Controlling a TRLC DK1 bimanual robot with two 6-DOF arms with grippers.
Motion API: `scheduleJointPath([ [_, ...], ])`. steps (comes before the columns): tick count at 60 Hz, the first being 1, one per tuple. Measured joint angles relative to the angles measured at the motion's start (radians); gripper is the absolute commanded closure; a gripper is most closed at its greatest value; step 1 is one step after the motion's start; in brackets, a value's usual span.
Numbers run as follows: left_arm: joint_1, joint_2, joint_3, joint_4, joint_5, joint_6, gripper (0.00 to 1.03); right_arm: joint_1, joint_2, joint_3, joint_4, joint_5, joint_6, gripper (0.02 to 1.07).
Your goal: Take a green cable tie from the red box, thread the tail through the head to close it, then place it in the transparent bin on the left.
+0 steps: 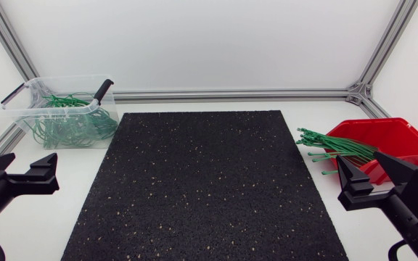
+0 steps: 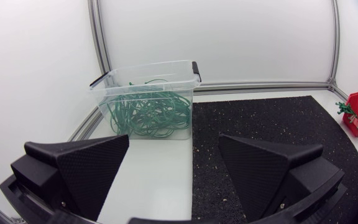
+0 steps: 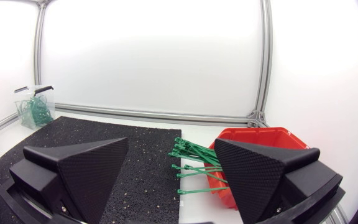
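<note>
Overhead first, from the head view: a white table (image 1: 75,214) carries a black speckled mat (image 1: 205,185) across its middle. At the far left corner stands the transparent bin (image 1: 20,116), with black clip handles on its rim and a tangle of looped green ties (image 1: 67,123) inside. At the right edge, well apart from the bin, sits the red box (image 1: 405,138). A bundle of straight green cable ties (image 1: 336,147) sticks out over the box's side toward the mat, with the ends reaching the white table just beside the mat's edge. The left tool (image 1: 29,165) hangs low at the near left, beside the mat, with its two wedge fingers apart and nothing between them. The right tool (image 1: 365,167) hangs at the near right, just in front of the red box, also spread and empty. Next, the left wrist view: both broad fingers stand wide apart over the line where the table meets the mat, holding nothing. The transparent bin is ahead of them on the white surface, close to the mat's corner, and the red box shows small at the far side. Last, the right wrist view: the fingers are parted and empty. The red box lies ahead, partly hidden behind one finger, and the green cable ties fan out from it between the fingers' line of sight, toward the mat.
</note>
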Motion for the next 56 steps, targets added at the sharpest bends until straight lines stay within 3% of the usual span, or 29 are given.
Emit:
scheduleJointPath([
  [14,-0.006,-0.117,-0.101,0.058,0.031,-0.015,0.03,-0.009,-0.103,-0.091,0.060,0.040,0.014,0.06],
  [42,-0.018,-0.348,-0.303,0.190,0.097,-0.056,0.03,-0.013,-0.111,-0.092,0.061,0.047,0.017,0.06],
  [56,-0.018,-0.389,-0.313,0.215,0.101,-0.060,0.03,-0.013,-0.111,-0.092,0.061,0.047,0.017,0.06],
])
